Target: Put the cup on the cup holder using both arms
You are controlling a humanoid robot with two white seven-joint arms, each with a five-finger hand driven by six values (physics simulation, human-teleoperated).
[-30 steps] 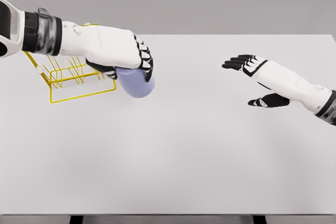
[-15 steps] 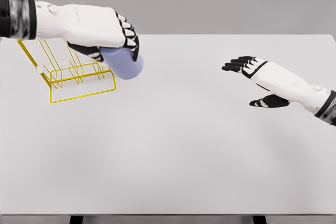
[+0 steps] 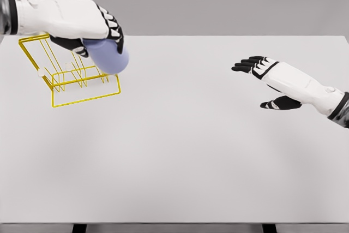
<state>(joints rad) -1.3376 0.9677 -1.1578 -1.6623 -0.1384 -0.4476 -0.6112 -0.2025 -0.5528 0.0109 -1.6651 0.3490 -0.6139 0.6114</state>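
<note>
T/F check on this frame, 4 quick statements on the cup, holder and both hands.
1. The left hand grips the lavender cup. True.
2. The cup stands upright on the table. False: it is held tilted in the air, over the yellow wire cup holder.
3. The right hand holds the cup too. False: it is open and empty, far to the right.
4. The holder sits at the table's left. True.
</note>
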